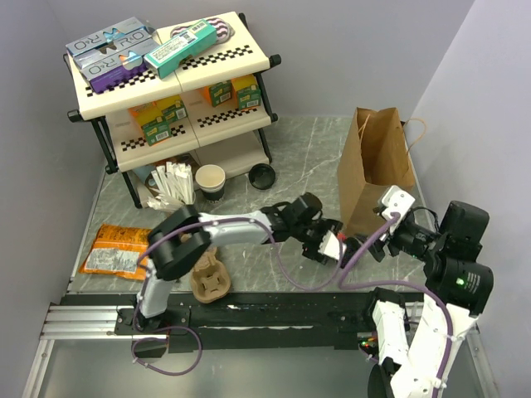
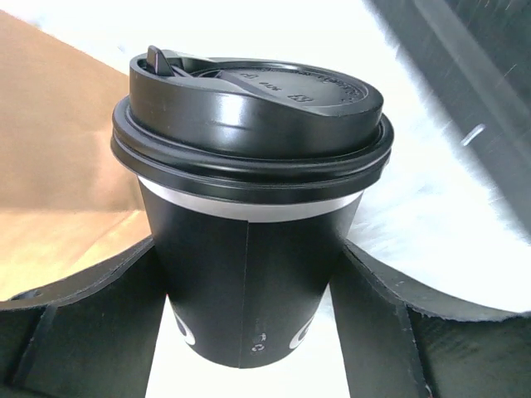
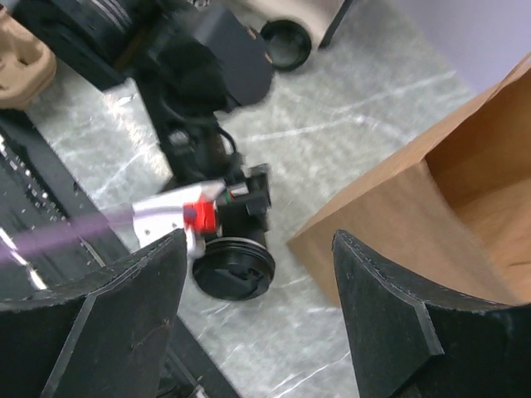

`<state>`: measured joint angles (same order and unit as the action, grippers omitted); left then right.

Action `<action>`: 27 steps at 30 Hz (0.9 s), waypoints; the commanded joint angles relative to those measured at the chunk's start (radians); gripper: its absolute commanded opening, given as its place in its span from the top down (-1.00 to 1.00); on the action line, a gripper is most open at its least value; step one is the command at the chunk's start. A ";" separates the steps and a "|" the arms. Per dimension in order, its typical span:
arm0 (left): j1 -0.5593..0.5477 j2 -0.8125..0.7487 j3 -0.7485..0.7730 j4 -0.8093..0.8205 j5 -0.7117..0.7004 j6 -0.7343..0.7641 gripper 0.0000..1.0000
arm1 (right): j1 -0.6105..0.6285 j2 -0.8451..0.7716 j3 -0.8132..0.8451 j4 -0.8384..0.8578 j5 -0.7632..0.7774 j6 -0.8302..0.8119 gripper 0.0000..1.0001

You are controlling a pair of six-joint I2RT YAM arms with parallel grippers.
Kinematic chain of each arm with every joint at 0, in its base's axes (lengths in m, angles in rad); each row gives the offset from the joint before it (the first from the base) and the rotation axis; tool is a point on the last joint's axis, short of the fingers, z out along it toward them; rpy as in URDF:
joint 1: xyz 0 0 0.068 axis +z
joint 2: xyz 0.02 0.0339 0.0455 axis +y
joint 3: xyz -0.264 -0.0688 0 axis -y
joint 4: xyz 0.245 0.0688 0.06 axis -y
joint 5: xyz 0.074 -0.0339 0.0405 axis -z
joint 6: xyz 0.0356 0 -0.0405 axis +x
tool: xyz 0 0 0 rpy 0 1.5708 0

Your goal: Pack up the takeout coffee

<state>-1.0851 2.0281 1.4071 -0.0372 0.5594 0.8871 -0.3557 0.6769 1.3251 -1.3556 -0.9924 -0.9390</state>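
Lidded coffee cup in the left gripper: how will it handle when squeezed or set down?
The cup looks like paper, so it probably dents under a hard squeeze; the fingers grip it below the lid. Narrow base, wider lid: likely tippy when set down. Weight unclear; the lid hides the contents.

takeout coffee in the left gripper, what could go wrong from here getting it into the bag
1. The takeout coffee appears beside the paper bag wall, not above its mouth; moving in without lifting first could shove or tip the bag.
2. The left gripper clamps only the lower cup wall, so a tilt might let it slip or leak.
3. The open right gripper hovers close by, so the arms could collide.
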 commanded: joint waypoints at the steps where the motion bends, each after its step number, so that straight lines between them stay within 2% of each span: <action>1: 0.045 -0.222 -0.072 0.213 0.164 -0.403 -0.35 | 0.008 0.001 0.069 -0.131 -0.090 0.008 -0.56; 3: 0.059 -0.305 -0.143 0.269 0.189 -0.544 -0.34 | 0.009 0.006 0.071 -0.154 -0.107 -0.001 -0.57; 5: 0.073 -0.374 -0.207 0.342 0.140 -0.627 -0.29 | 0.011 0.036 0.074 -0.158 -0.126 0.009 -0.55; 6: 0.077 -0.393 -0.232 0.365 0.105 -0.701 -0.27 | 0.012 0.050 0.078 -0.140 -0.130 0.052 -0.50; 8: 0.086 -0.445 -0.296 0.408 0.056 -0.753 -0.21 | 0.024 0.078 0.082 -0.067 -0.134 0.151 -0.47; 10: 0.100 -0.498 -0.373 0.447 0.002 -0.796 -0.24 | 0.081 0.084 0.079 0.079 -0.123 0.326 -0.47; 11: 0.106 -0.514 -0.394 0.477 -0.016 -0.803 -0.25 | 0.119 0.087 0.072 0.128 -0.082 0.455 -0.50; 12: 0.111 -0.526 -0.413 0.485 -0.041 -0.812 -0.25 | 0.167 0.102 0.071 0.185 -0.049 0.513 -0.53; 14: 0.129 -0.557 -0.444 0.493 -0.052 -0.818 -0.25 | 0.248 0.134 0.098 0.237 -0.046 0.578 -0.57; 16: 0.143 -0.580 -0.467 0.497 -0.072 -0.818 -0.25 | 0.247 0.183 0.120 0.254 -0.052 0.624 -0.58; 20: 0.162 -0.601 -0.479 0.470 -0.133 -0.780 -0.23 | 0.248 0.259 0.219 0.216 -0.091 0.653 -0.62; 23: 0.166 -0.617 -0.484 0.441 -0.187 -0.716 -0.23 | 0.254 0.300 0.226 0.210 -0.088 0.692 -0.62; 27: 0.177 -0.635 -0.482 0.413 -0.240 -0.643 -0.20 | 0.351 0.389 0.256 0.217 -0.042 0.707 -0.61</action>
<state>-0.9188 1.4464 0.9184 0.3729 0.3889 0.1684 -0.0856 0.9951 1.5227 -1.1599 -1.0534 -0.3058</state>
